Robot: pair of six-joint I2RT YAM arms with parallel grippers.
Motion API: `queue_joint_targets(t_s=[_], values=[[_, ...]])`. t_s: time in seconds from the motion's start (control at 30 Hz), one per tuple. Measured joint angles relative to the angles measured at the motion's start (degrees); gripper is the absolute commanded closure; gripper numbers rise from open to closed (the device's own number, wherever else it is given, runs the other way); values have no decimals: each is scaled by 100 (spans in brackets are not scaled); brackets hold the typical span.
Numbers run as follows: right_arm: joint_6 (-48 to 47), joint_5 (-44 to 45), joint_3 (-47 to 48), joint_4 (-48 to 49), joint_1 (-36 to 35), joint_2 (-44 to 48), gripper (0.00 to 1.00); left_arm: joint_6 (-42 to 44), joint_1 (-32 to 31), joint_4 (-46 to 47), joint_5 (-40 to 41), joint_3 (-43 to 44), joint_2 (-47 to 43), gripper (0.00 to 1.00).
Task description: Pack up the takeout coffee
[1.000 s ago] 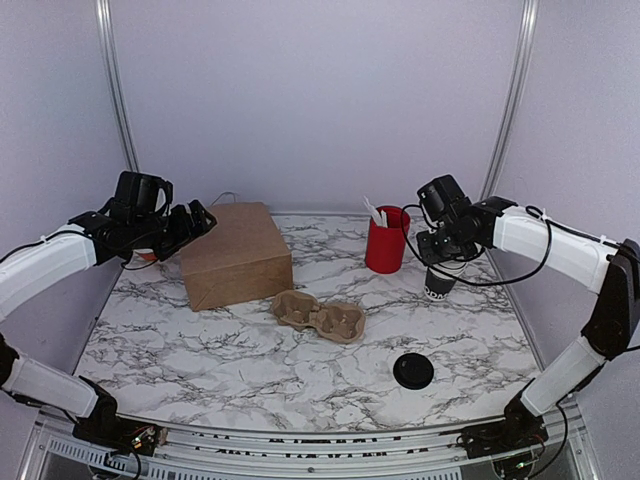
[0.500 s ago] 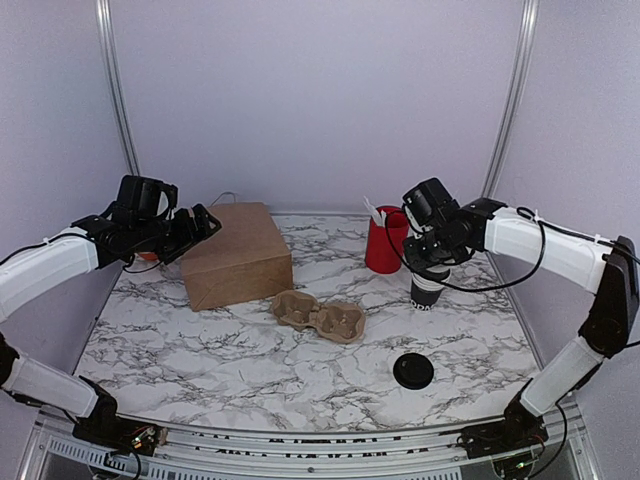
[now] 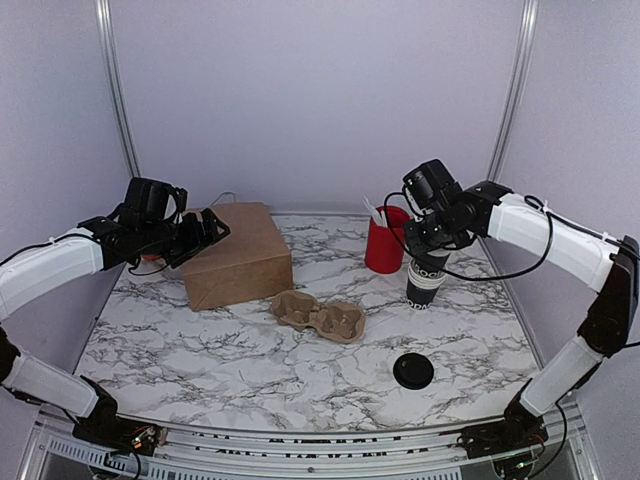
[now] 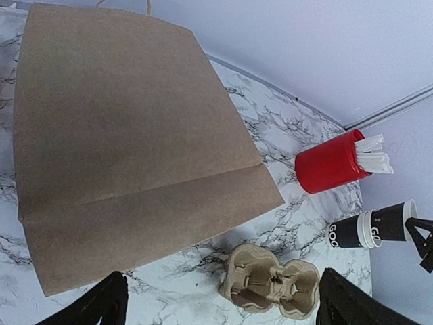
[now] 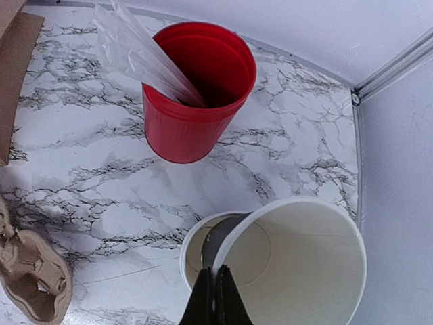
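Paper bag (image 3: 236,255): behind-left of cup carrier (image 3: 320,316); left tool (image 3: 207,232) beside it, spread wide.
Nested cups (image 3: 428,280): right of carrier, top rim pinched by right tool (image 5: 215,301); nearer the carrier than a second ago.
Cup lid: small, black, flat; on worktop (image 3: 200,350), carrier's near right.

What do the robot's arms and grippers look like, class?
The left arm and right arm are white rounded shells with black joints; thin black cables loop along them. The left gripper and right gripper are black, with two fingers each.
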State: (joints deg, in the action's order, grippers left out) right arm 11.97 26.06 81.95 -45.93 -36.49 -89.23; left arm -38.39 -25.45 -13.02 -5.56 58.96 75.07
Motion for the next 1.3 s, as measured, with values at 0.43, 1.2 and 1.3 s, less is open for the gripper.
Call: queue_joint_targets(t_s=[0.43, 1.2, 1.3], values=[[-153, -247, 894, -446, -212, 570, 100, 4, 0, 48, 4, 7, 87, 1], [273, -1537, 251, 382, -3161, -341, 100, 7, 0, 87, 70, 109, 164, 1], [387, -1475, 146, 520, -3346, -581, 100, 7, 0, 87, 72, 109, 164, 1]])
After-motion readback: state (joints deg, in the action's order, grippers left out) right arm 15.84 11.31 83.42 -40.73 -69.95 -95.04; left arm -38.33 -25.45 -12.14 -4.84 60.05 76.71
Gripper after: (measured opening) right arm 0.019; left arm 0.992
